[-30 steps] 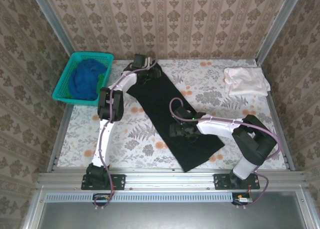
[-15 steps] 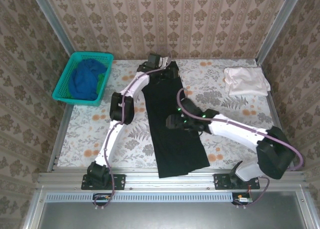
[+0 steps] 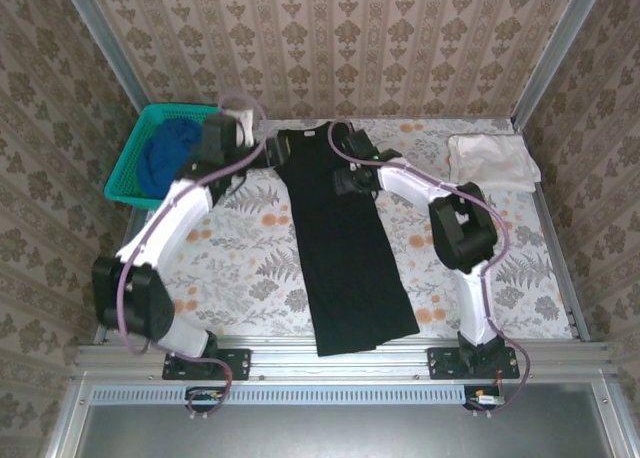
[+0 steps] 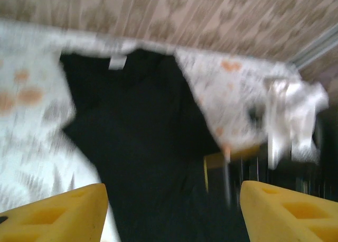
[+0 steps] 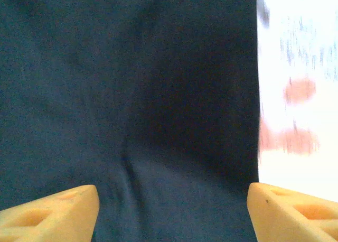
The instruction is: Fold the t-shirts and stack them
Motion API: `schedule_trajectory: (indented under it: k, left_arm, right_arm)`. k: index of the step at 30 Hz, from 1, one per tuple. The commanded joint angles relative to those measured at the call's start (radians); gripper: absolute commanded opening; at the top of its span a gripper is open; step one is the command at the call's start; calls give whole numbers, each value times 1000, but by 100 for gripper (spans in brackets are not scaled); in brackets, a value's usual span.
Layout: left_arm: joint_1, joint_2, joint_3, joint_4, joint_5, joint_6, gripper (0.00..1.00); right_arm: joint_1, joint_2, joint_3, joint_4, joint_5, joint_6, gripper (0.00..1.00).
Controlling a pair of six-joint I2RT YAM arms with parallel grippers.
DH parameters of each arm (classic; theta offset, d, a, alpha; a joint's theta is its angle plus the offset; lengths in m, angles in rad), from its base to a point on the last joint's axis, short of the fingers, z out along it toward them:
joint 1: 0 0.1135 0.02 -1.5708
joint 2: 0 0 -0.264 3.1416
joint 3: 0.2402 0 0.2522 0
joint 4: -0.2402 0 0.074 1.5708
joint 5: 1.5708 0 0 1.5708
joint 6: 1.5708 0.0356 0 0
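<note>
Watching black shirt (image 3: 345,248) lie flat | my left gripper (image 4: 169,210) spread wide by its collar end | my right gripper (image 5: 169,210) spread wide over its cloth, empty

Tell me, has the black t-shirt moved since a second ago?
Yes. The black t-shirt has swung from a diagonal to nearly straight, its collar end shifting right, farther from the teal basket.

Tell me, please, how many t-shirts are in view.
3: the black t-shirt spread lengthwise mid-table, the pale t-shirt folded at the far right corner, and the blue t-shirt bunched in the teal basket, which may hide more.
</note>
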Motion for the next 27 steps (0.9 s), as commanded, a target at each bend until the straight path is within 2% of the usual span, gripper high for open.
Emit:
schedule_trajectory:
  k: [1, 6, 9, 16, 19, 21, 24, 27]
  left_arm:
    - [-27, -84, -244, -40, -93, -39, 69]
    - [-36, -204, -469, -4, -85, -71, 69]
    - [-26, -191, -487, 2, -87, -65, 69]
    - [-21, -128, -435, 11, -59, -22, 68]
    - [-21, -107, -413, 11, -40, -16, 68]
    - [-32, -101, -407, 13, -24, -18, 67]
    - [-78, -109, -417, 8, -15, -29, 66]
    - [-152, -150, -461, 6, 3, -65, 66]
  right_arm:
    - [-9, 191, 266, -230, 145, -99, 77]
    - [-50, 462, 716, -488, 214, -87, 79]
    - [-92, 535, 851, -577, 239, -50, 78]
    - [-195, 490, 720, -574, 232, 37, 78]
    - [-199, 442, 638, -480, 150, 0, 79]
    - [-199, 413, 617, -433, 44, -16, 81]
    - [-198, 374, 650, -452, -33, -15, 85]
    - [-197, 256, 615, -542, 52, 2, 90]
